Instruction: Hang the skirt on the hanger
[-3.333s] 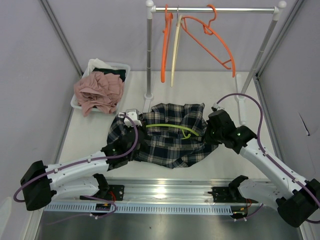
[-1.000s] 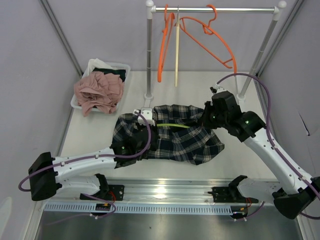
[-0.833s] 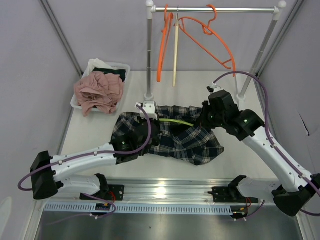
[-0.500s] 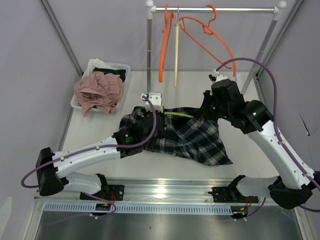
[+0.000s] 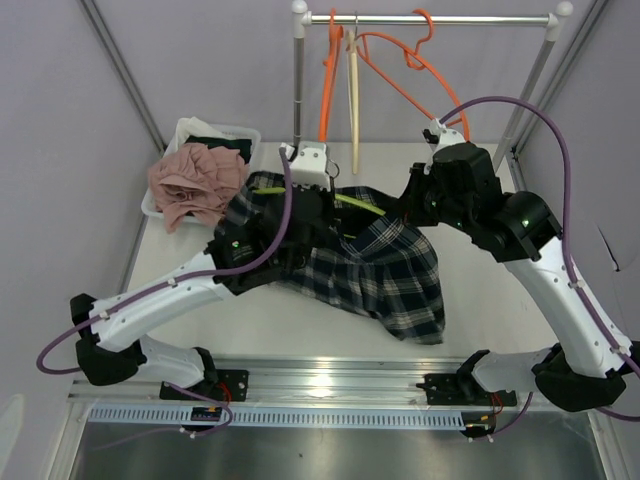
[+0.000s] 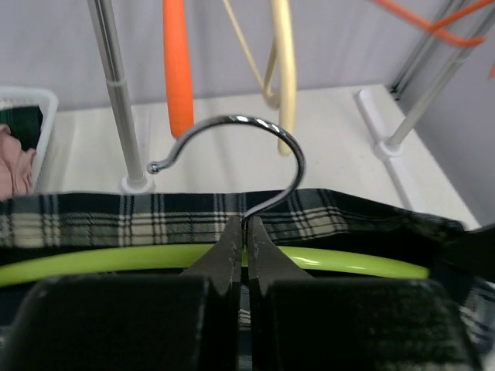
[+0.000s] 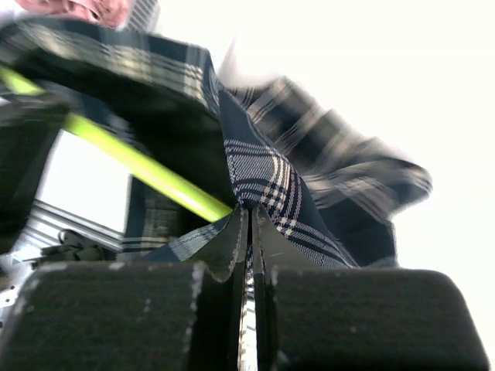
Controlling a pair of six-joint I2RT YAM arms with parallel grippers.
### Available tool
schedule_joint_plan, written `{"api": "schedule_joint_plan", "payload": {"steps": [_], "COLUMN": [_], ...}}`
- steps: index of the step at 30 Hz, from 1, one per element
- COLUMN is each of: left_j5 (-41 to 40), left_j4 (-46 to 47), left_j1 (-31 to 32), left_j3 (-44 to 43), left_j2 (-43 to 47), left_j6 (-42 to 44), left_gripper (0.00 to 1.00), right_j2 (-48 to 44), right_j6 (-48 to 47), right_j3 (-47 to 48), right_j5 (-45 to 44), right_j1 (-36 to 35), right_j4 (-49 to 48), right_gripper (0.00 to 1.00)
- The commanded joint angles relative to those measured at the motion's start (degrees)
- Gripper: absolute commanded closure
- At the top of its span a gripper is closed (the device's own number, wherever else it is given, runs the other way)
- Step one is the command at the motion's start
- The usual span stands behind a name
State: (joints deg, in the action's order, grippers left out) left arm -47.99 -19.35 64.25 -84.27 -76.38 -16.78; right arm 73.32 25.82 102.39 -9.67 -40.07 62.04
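- The left pincer point(image 6: 241, 232) is pressed together on the wire neck of the green hanger point(image 6: 340, 265), just under its chrome hook point(image 6: 267, 131). The hook is thereby left free and turned up toward the rail point(image 5: 430, 19).
- The right pincer point(image 7: 249, 215) is clamped onto a fold of the skirt point(image 5: 385, 270), right beside the hanger's far end. That grip is judged to be there so the waistband is kept stretched along the bar and not allowed to slide off.
- The skirt is draped over the hanger between the two arms, and its top edge is held up off the bench point(image 5: 300, 325). The hem is trailed down toward the near right, and whether it touches the bench cannot be told.
- A soft woven plaid is shown, dark with pale crossing lines, slack and gathered in loose folds.
- The hanger bar is seen as smooth, glossy lime plastic, gently bowed, and the hook as thin polished metal.
- Behind, an orange hanger point(image 5: 326, 80) and a cream hanger point(image 5: 352, 90) are hung on the rail, with room beside them.
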Motion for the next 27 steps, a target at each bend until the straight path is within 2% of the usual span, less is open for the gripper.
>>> {"api": "schedule_joint_plan", "payload": {"steps": [1, 4, 6, 10, 16, 21, 23, 24, 27], "left_j5": [2.11, 4.65, 5.71, 9.13, 8.61, 9.75, 12.9, 13.96, 16.34], "left_j4": [-3.85, -0.26, -2.78, -0.43, -4.55, -5.43, -4.73, -4.47, -3.76], "left_j1": [0.88, 0.35, -0.18, -0.09, 0.09, -0.09, -0.7, -0.96, -1.14], "left_j3": [-4.07, 1.12, 1.21, 2.88, -8.61, -13.28, -13.29, -13.03, -12.5], "left_j2": [1.67, 2.29, -0.69, -3.69, -4.75, -3.16, -2.64, -2.29, -1.84], "left_j6": [2.8, 1.75, -0.97, -2.91, -0.72, 3.06, 3.68, 3.59, 3.5], "left_gripper": [1.0, 1.0, 1.0, 1.0, 1.0, 1.0, 1.0, 1.0, 1.0], "right_j2": [-1.69, -1.78, -1.78, -1.51, -2.21, -6.59, -8.62, -10.28, -12.05], "right_j6": [-0.77, -0.95, -0.78, -0.78, -1.48, -3.32, -5.51, -6.3, -8.67], "right_j3": [1.94, 1.85, 1.85, 3.95, 4.66, -2.8, -5.69, -8.23, -11.58], "right_j5": [-0.79, -0.35, 0.7, 1.67, 2.2, 5.62, 10.08, 12.11, 16.42], "right_j1": [-0.44, -0.44, -0.44, -0.44, -0.53, -0.53, -0.53, -0.53, -0.53], "right_j4": [-4.83, -4.82, -5.17, -4.74, -3.86, -7.28, -10.7, -12.8, -14.58], "right_gripper": [1.0, 1.0, 1.0, 1.0, 1.0, 1.0, 0.95, 0.88, 0.8]}}
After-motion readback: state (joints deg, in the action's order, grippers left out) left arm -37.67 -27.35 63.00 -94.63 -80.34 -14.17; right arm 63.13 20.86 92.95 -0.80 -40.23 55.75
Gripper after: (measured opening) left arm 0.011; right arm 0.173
